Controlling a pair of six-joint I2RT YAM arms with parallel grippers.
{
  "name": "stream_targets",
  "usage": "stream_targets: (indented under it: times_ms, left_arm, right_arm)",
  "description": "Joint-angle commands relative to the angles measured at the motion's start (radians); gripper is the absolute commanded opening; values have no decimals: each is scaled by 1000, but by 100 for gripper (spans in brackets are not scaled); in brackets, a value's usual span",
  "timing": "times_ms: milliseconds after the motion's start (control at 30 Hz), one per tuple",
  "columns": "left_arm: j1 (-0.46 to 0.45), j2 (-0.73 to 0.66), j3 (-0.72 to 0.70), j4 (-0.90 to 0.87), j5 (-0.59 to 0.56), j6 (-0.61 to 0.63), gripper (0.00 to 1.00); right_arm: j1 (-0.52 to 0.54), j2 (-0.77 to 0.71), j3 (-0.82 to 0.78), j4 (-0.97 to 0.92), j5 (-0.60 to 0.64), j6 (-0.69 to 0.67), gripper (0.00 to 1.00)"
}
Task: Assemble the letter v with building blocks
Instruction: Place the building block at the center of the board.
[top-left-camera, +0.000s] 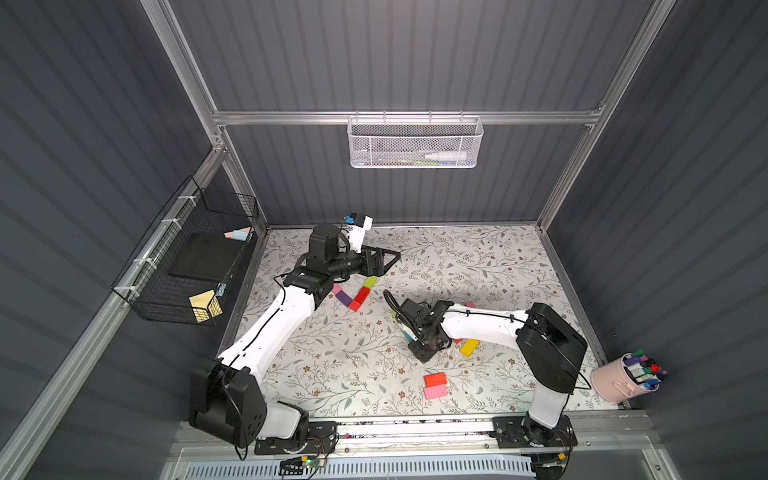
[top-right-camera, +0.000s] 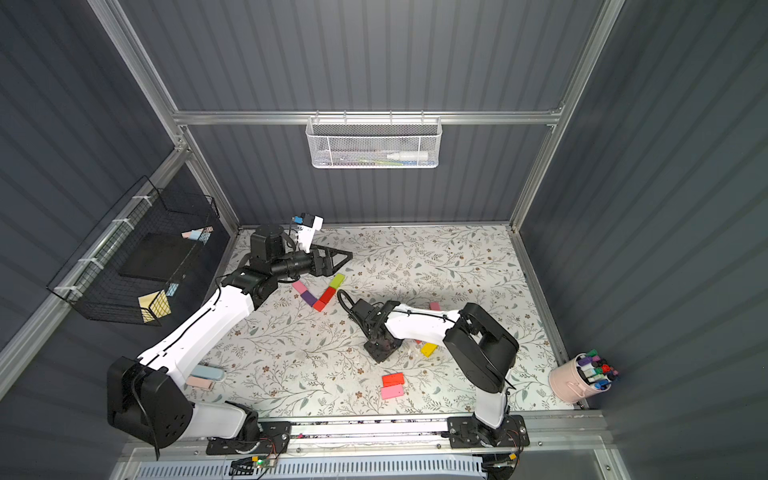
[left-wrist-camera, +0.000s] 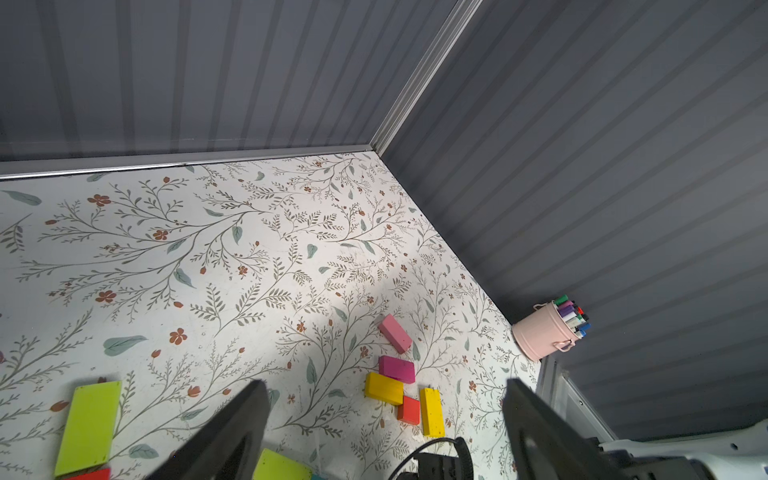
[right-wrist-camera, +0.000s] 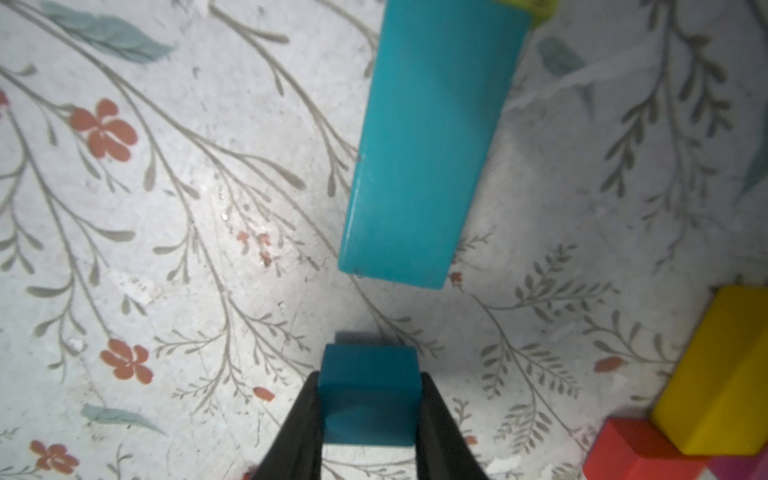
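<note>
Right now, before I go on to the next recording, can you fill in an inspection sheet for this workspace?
Surface: floral tabletop, scuffed in the right wrist view.
Job's things: partial V of pink, purple, red and lime blocks; loose red block, pink block and yellow block; long teal block lying flat.
Clutter: pink bucket of markers by the right wall; pastel cases near the left arm's base.
Grippers: left gripper open, empty, near the V's lime end; right gripper shut on small teal block.
Cables: black cable loop arching from the right wrist.
Surroundings: grey ribbed walls; black wire basket; white mesh basket.
</note>
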Motion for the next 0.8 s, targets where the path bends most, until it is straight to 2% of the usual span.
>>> stream_targets:
  times_ms: [0, 100, 267, 500, 633, 767]
  left_arm:
    - [3, 6, 25, -17, -10, 25, 91]
    - [4, 12, 26, -18, -11, 27, 91]
    - [4, 35, 24, -11, -12, 31, 91]
    - [4, 86, 18, 15, -29, 37, 91]
    - [4, 127, 12, 34, -30, 35, 90]
    - [4, 154, -10, 26, -58, 46, 88]
  right_arm:
    - [-3, 19, 15, 1, -26, -37, 25]
    - [-3, 35, 23, -1, -30, -35, 31]
    - [-8, 46, 33, 1, -12, -17, 46]
    - [-40, -124, 32, -27, -22, 59, 62]
    - [-59, -221, 12, -58, -35, 116, 62]
    - [-79, -245, -55, -53, -83, 211, 46]
